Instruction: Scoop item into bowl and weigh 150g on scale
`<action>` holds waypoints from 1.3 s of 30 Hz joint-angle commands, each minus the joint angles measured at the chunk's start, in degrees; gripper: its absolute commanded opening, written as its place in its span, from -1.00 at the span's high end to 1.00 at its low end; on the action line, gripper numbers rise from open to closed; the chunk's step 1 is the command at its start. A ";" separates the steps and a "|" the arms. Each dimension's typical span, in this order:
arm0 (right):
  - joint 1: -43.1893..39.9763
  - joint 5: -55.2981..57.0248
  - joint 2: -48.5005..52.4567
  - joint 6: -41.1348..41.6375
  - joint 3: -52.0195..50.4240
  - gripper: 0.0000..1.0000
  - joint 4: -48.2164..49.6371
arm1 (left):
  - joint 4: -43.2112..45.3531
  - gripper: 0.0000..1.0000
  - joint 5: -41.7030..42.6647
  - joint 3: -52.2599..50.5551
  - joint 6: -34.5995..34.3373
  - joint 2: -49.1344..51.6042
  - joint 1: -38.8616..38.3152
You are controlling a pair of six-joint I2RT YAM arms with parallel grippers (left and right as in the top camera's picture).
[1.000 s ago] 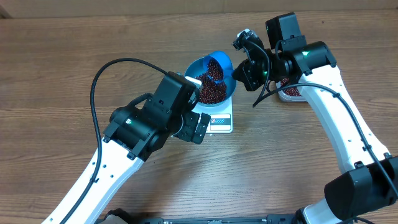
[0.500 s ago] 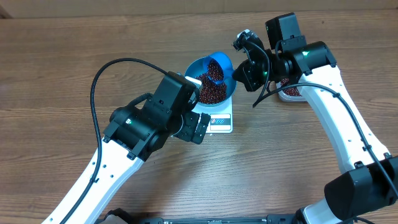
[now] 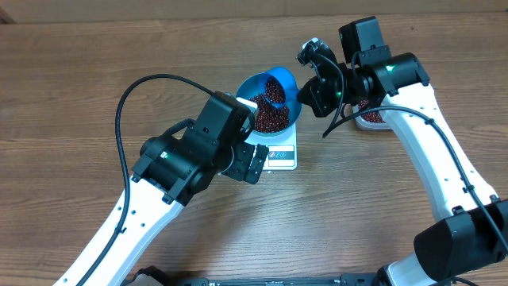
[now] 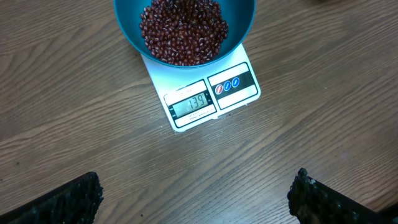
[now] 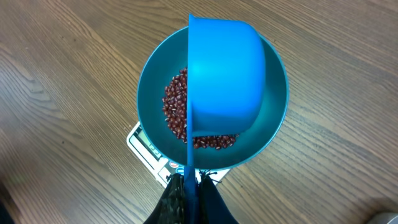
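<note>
The blue bowl (image 3: 243, 89) stands on the white scale (image 3: 282, 155) and holds a heap of red-brown beans (image 3: 270, 117). In the left wrist view the bowl (image 4: 242, 25), its beans (image 4: 183, 31) and the scale (image 4: 211, 99) lie ahead; the display reads 139. My left gripper (image 4: 196, 199) hangs open over bare wood in front of the scale. My right gripper (image 5: 189, 183) is shut on the handle of a small blue scoop (image 5: 227, 74). The scoop is tipped on its side above the bowl (image 5: 149, 87), with beans (image 5: 177, 109) under it. Overhead, the scoop (image 3: 279, 79) still carries beans.
A clear tub (image 3: 371, 117) with more beans sits right of the scale, partly hidden under my right arm. My left arm's black cable (image 3: 127, 95) loops over the table's left half. Bare wooden table surrounds the scale.
</note>
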 commanded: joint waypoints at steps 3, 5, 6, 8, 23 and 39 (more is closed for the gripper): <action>0.13 -0.31 -1.75 -1.33 1.99 0.92 1.51 | 0.02 -0.99 0.22 0.15 -0.59 -0.22 0.35; 0.13 -0.33 -1.75 -1.36 1.99 0.93 1.22 | 0.02 -0.98 0.22 0.15 -0.59 -0.22 0.35; 0.13 -0.35 -1.75 -1.60 1.99 0.93 0.68 | 0.02 -0.99 0.22 0.15 -0.59 -0.22 0.35; 0.13 -0.28 -1.75 -2.91 1.99 0.93 -0.57 | 0.02 -0.99 0.22 0.15 -0.59 -0.22 0.35; 0.13 -0.04 -1.73 -0.74 1.97 0.93 0.09 | 0.02 -0.99 0.22 0.15 -0.59 -0.22 0.35; 0.24 1.79 -1.73 1.25 1.97 0.92 -0.24 | 0.02 -0.99 0.22 0.15 -0.59 -0.22 0.35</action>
